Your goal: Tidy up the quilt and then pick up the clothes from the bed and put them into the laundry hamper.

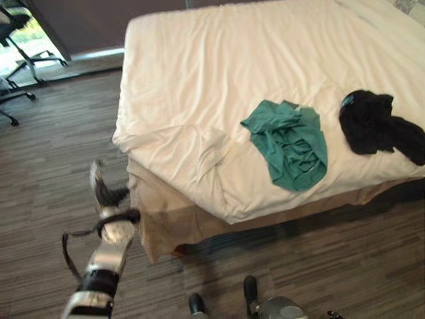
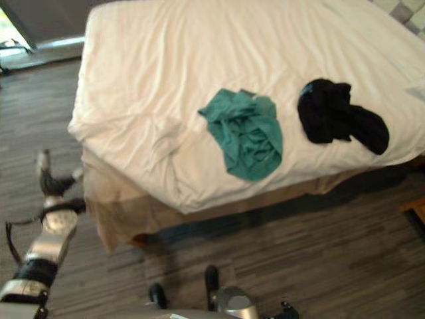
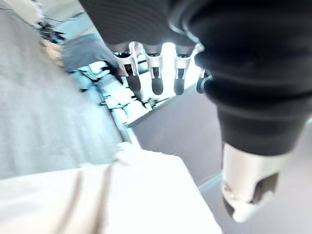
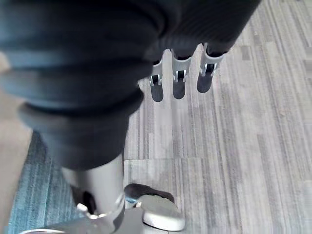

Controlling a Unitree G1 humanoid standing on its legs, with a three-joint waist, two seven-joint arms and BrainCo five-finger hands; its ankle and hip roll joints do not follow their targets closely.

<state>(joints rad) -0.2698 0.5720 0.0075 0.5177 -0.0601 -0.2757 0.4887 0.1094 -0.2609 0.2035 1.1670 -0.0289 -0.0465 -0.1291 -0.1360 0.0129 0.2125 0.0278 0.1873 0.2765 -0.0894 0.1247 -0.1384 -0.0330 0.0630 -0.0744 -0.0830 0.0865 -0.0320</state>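
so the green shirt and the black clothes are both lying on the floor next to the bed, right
Not on the floor. The green shirt and the black clothes both lie on top of the bed, on the cream quilt near its front edge, as the left eye view shows. The green one is left of the black.

Matt cream cloth quilt [image 1: 265, 73] with soft creases, crumpled green cloth garment [image 1: 292, 143], black cloth garment [image 1: 375, 123], wood-grain plank floor [image 1: 53, 173]
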